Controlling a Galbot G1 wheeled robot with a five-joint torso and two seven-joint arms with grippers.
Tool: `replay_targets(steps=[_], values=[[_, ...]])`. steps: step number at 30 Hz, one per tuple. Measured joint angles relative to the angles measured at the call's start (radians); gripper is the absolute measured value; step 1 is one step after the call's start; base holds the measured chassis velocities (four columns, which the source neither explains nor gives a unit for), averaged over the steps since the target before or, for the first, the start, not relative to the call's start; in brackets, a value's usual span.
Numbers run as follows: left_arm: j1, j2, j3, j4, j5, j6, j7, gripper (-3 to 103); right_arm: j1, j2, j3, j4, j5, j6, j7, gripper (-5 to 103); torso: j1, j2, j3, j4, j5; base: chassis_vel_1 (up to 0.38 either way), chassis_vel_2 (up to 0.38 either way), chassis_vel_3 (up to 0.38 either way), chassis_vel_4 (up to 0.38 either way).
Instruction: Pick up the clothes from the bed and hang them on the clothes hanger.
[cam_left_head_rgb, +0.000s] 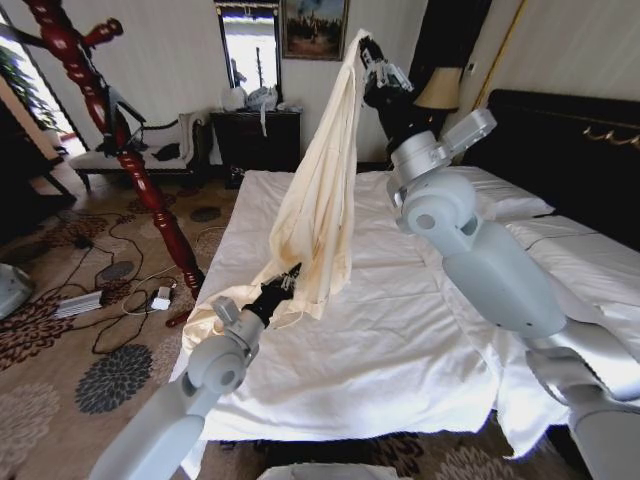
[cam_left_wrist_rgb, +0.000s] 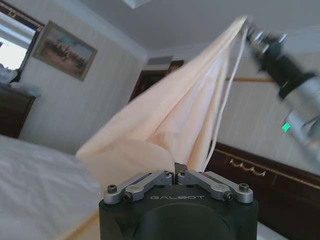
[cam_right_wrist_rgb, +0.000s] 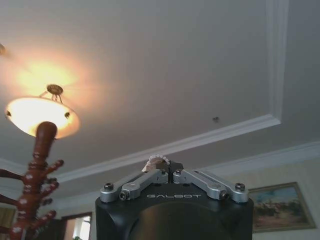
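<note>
The clothes, a pale cream-yellow shirt (cam_left_head_rgb: 320, 190), hang stretched in the air over the bed (cam_left_head_rgb: 400, 340). My right gripper (cam_left_head_rgb: 366, 48) is raised high and shut on the shirt's top end; a bit of cloth (cam_right_wrist_rgb: 159, 161) shows at its closed tips (cam_right_wrist_rgb: 170, 167). My left gripper (cam_left_head_rgb: 288, 278) is low over the bed's left side, shut on the shirt's lower part (cam_left_wrist_rgb: 175, 115), with its tips (cam_left_wrist_rgb: 175, 174) pinched together in the fabric. The red-brown clothes hanger (cam_left_head_rgb: 150, 200) stands on the floor left of the bed, apart from the shirt, and its knobbed top (cam_right_wrist_rgb: 40, 165) is well away from the right gripper.
A cushioned bench (cam_left_head_rgb: 140, 150) and a dark dresser (cam_left_head_rgb: 260, 135) stand against the back wall. Cables and a power strip (cam_left_head_rgb: 85, 300) lie on the patterned carpet by the stand's foot. A black headboard (cam_left_head_rgb: 570, 150) and a table lamp (cam_left_head_rgb: 437, 90) are at the right.
</note>
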Motion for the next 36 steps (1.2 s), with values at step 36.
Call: replay_targets(steps=[36], values=[[-0.482,0.376,-0.471,0.14,-0.678,-0.018,0.007,0,-0.153,-0.079,-0.033,0.024,-0.019,0.061,-0.114,0,0.0,0.0,0.0,0.0,0.0002,0.0,0.0,0.0,0.0]])
